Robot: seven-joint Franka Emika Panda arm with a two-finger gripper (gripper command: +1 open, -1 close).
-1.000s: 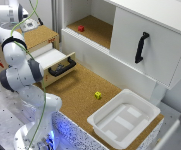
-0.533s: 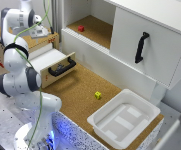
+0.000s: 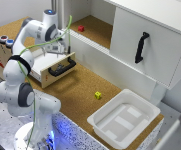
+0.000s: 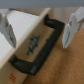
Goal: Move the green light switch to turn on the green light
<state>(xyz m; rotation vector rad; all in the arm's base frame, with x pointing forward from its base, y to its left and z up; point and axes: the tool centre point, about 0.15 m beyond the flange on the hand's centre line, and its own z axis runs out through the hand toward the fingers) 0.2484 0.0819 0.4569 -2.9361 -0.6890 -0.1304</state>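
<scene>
My gripper [image 3: 63, 48] is open and empty. It hangs just above the open wooden drawer [image 3: 46, 70], at the cabinet side of it. In the wrist view both fingertips [image 4: 7, 31] stand wide apart over the drawer's black handle [image 4: 46, 51], and the gripper [image 4: 40, 30] holds nothing. The black handle also shows in the exterior view [image 3: 63, 67]. I cannot make out a green switch or a green light in either view. A thin green line [image 3: 69, 25], cable or lever I cannot tell, runs past my arm.
A red-topped and a blue-topped button [image 3: 3, 39] sit on the wooden box at the exterior view's left. A red block [image 3: 81, 28] lies in the cabinet opening. The white sliding door has a black handle [image 3: 141, 47]. A yellow block [image 3: 98, 95] and a white tray [image 3: 149, 109] are on the cork tabletop.
My arm has swung from the exterior view's left towards its right. The gripper now hangs over the open drawer. It stays open and empty.
</scene>
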